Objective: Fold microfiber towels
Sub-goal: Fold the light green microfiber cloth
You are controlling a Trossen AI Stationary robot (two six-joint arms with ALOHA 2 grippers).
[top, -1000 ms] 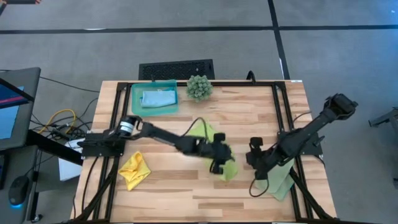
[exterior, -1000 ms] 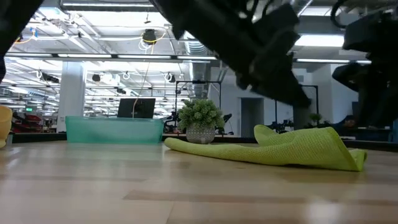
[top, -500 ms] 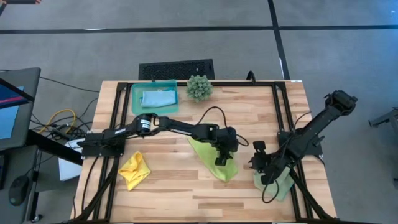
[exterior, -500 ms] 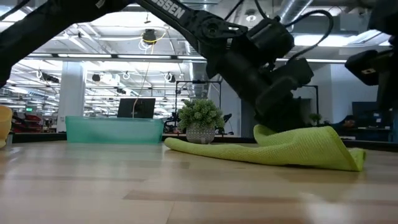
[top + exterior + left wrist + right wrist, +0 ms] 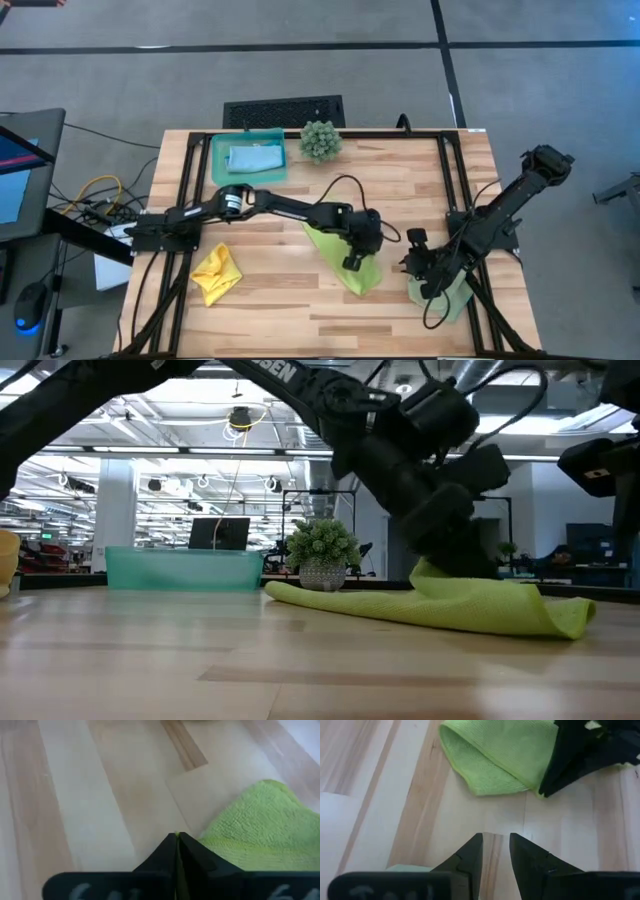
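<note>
Nearest the front edge of the counter (image 5: 400,190) lie 3 of the 4 towels. The yellow towel (image 5: 216,273) is crumpled near the front left, with no clear long axis, bare wood open around it. The lime green towel (image 5: 345,253) lies near the middle, folded into a long wedge whose long axis runs from the back left toward the front right, its narrow end pointing at the front edge; in the low view (image 5: 440,603) it lies low and flat with one raised fold under the arm. The left gripper (image 5: 352,262) is on that towel, its fingers (image 5: 176,854) pressed together with a thin sliver of lime green cloth pinched between them. The pale green towel (image 5: 440,293) lies at the front right, close to the counter's right frame rail, partly under the right arm. The right gripper (image 5: 424,285) sits over its left edge with the fingers (image 5: 472,852) a narrow gap apart and nothing seen between them; a strip of bare wood separates it from the lime green towel (image 5: 495,755).

Farther back, the middle of the counter is open wood. At the back left stands 1 teal tray (image 5: 218,160) holding the light blue towel (image 5: 254,158), its long axis running left to right. Just right of the tray sits 1 spiky green plant (image 5: 320,140).
</note>
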